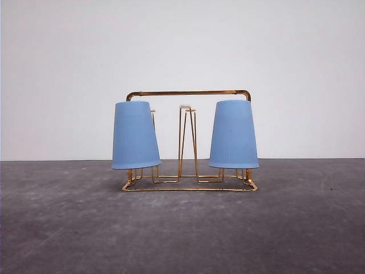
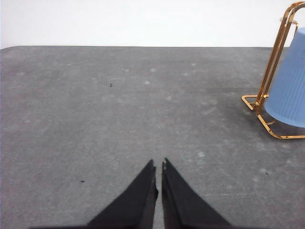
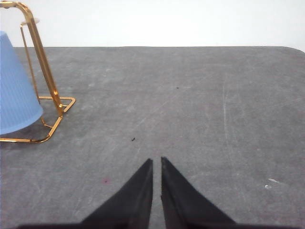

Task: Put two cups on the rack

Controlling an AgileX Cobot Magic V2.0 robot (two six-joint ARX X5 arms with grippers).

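Two light blue cups, left cup [image 1: 135, 135] and right cup [image 1: 234, 135], are sitting inverted on prongs at opposite ends of the gold wire rack [image 1: 188, 93], which is standing on the grey counter [image 1: 182, 228]. The left tool [image 2: 158, 167] and right tool [image 3: 157, 164] are hovering over bare counter, tips nearly together, gripping nothing.

On my wrist feeds I saw the left arm's matte black gripper [image 2: 158, 164] and the right arm's matching black gripper [image 3: 157, 162]: each had smooth, wedge-shaped jaws tapering to sharp points, without visible markings.
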